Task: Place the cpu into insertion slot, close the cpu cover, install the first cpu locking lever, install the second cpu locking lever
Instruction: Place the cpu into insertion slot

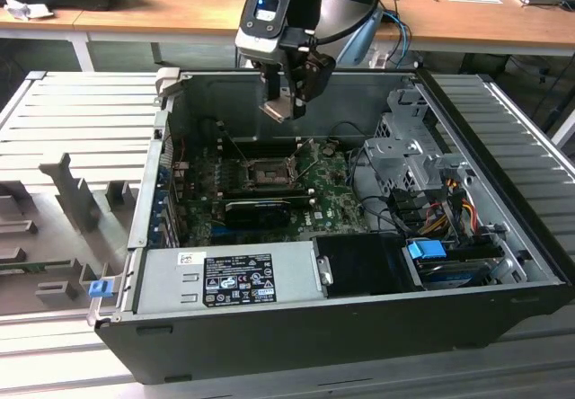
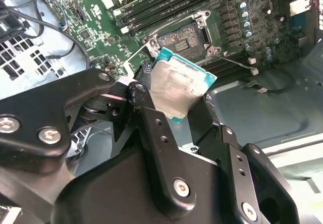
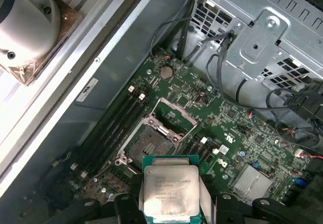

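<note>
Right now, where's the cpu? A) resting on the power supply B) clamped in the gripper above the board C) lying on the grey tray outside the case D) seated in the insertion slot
B: the cpu is clamped in the gripper, clear of the board, and the insertion slot shows its dark centre bare.

Matte black end effector (image 2: 177,95) studded with silver screws (image 2: 181,185).

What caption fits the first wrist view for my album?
Gripper holds the cpu over the open insertion slot on the motherboard.
</note>
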Controlling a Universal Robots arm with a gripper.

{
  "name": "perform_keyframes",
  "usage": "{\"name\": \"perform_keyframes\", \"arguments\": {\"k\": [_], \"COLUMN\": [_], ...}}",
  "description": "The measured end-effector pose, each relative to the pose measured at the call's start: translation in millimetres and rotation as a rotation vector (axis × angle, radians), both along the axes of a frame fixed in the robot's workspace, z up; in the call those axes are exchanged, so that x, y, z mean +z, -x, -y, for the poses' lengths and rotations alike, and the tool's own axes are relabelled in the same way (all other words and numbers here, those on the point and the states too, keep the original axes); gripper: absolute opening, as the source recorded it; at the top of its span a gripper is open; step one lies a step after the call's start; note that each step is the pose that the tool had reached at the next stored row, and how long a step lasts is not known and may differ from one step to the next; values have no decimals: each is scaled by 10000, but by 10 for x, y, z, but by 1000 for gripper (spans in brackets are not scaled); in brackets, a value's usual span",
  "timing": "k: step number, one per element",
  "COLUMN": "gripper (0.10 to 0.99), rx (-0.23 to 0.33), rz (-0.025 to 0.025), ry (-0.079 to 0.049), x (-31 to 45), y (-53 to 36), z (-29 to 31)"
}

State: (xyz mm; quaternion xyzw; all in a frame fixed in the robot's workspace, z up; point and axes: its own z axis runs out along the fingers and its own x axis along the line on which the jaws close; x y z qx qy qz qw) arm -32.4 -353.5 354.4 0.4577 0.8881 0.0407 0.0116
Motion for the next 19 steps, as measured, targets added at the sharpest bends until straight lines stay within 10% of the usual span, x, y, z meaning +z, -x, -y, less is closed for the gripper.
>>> {"name": "perform_keyframes", "arguments": {"k": [19], "gripper": [529], "rx": [-2353], "rz": [-1], "ry": [1], "x": [-48], "y": [0], "z": [-1]}}
